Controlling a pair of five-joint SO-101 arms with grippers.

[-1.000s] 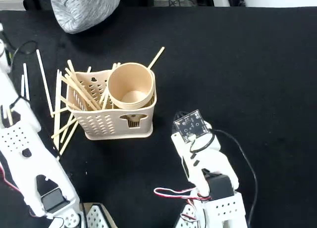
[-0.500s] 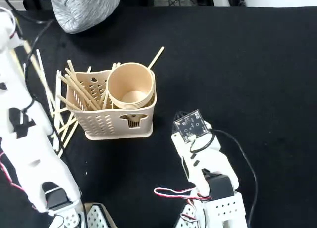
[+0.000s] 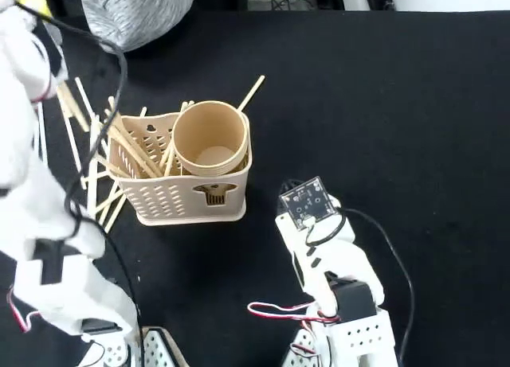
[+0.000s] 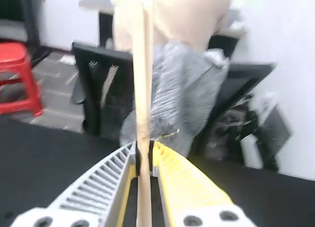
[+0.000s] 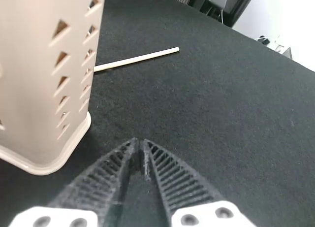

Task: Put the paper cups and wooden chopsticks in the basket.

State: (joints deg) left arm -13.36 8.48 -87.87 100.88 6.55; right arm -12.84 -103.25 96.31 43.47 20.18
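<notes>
The beige perforated basket (image 3: 179, 193) stands left of centre and holds a paper cup (image 3: 209, 138) and several wooden chopsticks (image 3: 131, 148). More chopsticks (image 3: 94, 176) lie loose on the table at its left side. Raised at the far left, my left gripper (image 4: 144, 155) is shut on a wooden chopstick (image 4: 143, 84), which hangs down in the high view (image 3: 70, 103). My right gripper (image 5: 139, 147) is shut and empty, low over the table beside the basket (image 5: 44, 74). One chopstick (image 5: 135, 59) lies behind the basket.
A grey fabric bundle (image 3: 135, 13) sits at the table's far edge. The right arm (image 3: 331, 263) stands at the front, with its cable (image 3: 394, 255) trailing right. Black cloth covers the table (image 3: 382, 112); its right half is open room.
My left arm has swung up and toward the far left corner, lifting the chopstick off the table. The right arm, basket and cup have not moved.
</notes>
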